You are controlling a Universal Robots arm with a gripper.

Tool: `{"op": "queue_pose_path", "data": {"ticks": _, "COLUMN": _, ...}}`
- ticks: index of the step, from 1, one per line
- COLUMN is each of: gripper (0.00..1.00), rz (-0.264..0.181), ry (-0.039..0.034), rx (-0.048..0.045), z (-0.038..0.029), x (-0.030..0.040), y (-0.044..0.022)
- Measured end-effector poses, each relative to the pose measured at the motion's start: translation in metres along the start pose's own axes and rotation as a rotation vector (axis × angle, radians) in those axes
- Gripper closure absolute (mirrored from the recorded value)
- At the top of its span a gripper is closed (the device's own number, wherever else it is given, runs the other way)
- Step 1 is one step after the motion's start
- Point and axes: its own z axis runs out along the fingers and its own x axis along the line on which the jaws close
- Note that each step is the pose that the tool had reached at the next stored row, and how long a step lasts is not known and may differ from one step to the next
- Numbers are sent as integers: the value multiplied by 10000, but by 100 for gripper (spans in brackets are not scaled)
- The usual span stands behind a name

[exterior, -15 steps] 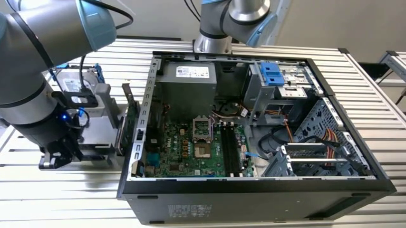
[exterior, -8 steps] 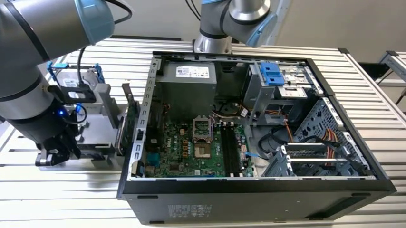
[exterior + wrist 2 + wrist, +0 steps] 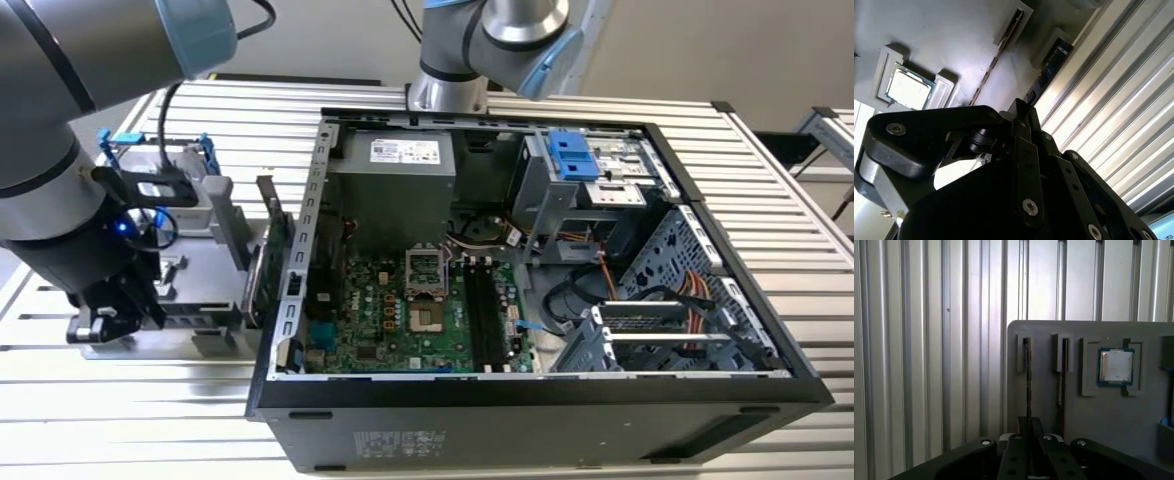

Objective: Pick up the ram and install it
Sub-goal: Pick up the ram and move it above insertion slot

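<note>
Ribbed metal table (image 3: 914, 340), grey tray (image 3: 1104, 415), jaws clamped on ram (image 3: 1027, 380) standing in its slot

The exterior view looks steeply down from high up, well back from the grey tray (image 3: 200, 300), which lies at the exterior view's left of the open computer case (image 3: 534, 420). The first wrist view faces straight down on the tray from close above. The second wrist view skims across it at a slant, nearer still. Both wrist views share the tray's processor (image 3: 1116, 366) (image 3: 908, 89) and the ram (image 3: 1027, 380) (image 3: 996, 57), seen edge-on.
</note>
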Motion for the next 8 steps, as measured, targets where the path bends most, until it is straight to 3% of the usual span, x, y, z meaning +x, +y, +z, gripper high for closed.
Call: {"op": "queue_pose_path", "data": {"ticks": 8, "gripper": 100, "rz": 0, "ry": 1, "rx": -1, "z": -92, "x": -3, "y": 0}}
